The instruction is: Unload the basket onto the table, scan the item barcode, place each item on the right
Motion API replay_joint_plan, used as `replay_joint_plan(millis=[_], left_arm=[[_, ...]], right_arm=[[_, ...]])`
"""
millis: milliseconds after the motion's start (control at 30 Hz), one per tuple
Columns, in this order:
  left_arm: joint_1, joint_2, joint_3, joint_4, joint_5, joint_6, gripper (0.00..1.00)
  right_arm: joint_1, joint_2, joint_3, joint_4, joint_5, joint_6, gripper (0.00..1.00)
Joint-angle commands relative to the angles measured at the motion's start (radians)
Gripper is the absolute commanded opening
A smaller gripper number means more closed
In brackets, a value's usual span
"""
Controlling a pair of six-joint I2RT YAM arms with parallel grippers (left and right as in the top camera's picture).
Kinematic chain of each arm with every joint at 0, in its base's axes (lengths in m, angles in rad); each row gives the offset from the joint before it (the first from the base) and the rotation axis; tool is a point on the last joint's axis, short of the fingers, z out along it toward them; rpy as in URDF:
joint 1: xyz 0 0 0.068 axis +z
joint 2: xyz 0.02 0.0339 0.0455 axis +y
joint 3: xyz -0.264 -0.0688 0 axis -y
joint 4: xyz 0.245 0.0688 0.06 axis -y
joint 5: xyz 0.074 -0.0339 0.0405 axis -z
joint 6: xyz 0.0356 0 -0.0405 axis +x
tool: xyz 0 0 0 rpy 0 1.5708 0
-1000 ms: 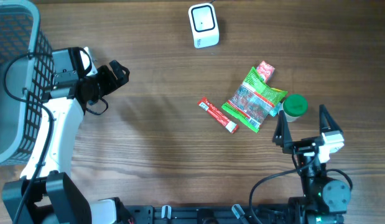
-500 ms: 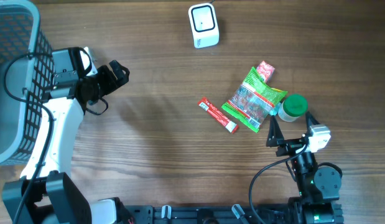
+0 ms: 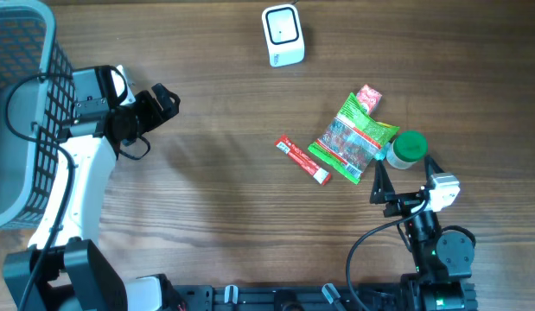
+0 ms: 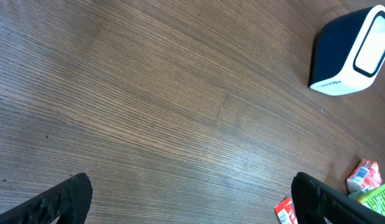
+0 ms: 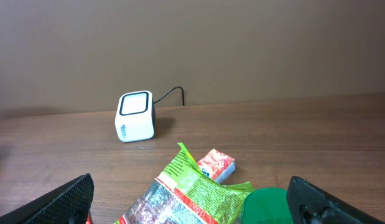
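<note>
Left gripper [image 3: 169,102] and right gripper [image 3: 404,168] both stand wide open; the right hangs beside the green lid [image 3: 410,148], maybe touching it.

My table [image 3: 215,207] is brown wood grain. The scanner [image 3: 283,34] is white, the packet [image 3: 353,138] green with dark speckled print, the sachet [image 3: 303,160] red, the lid [image 3: 410,147] green, the basket [image 3: 25,52] grey mesh.

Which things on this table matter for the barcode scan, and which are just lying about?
For the job:
- scanner
- candidates to scan (which one is unclear): green packet, red stick pack, small red box, green-lidded jar

Lying about:
- grey basket at the left edge, far from the items
</note>
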Motion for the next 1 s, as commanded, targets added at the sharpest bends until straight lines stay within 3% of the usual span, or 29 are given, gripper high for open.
replay_joint_plan(millis=[0,467,667,767,867,967], left_arm=[[0.005,-0.115,0.000,0.002,-0.006,0.020,1.00],[0.005,-1.011,-0.001,-0.027,-0.010,0.021,1.00],[0.003,-1.244,-0.017,-0.346,-0.067,0.021,1.00],[-0.001,-1.340,-0.064,-0.413,-0.099,0.021,1.00],[-0.027,-1.437,-0.174,-0.383,-0.103,0.020,1.00],[-0.049,-1.487,-0.280,-0.241,-0.102,0.019,1.00]], right_arm=[[-0.005,-0.003,-0.001,0.005,-0.016,0.010,1.00],[-0.005,-0.003,-0.001,0.005,-0.016,0.010,1.00],[-0.005,-0.003,-0.001,0.005,-0.016,0.010,1.00],[-0.005,-0.003,-0.001,0.005,-0.016,0.010,1.00],[-0.005,-0.003,-0.001,0.005,-0.016,0.010,1.00],[-0.005,-0.003,-0.001,0.005,-0.016,0.010,1.00]])
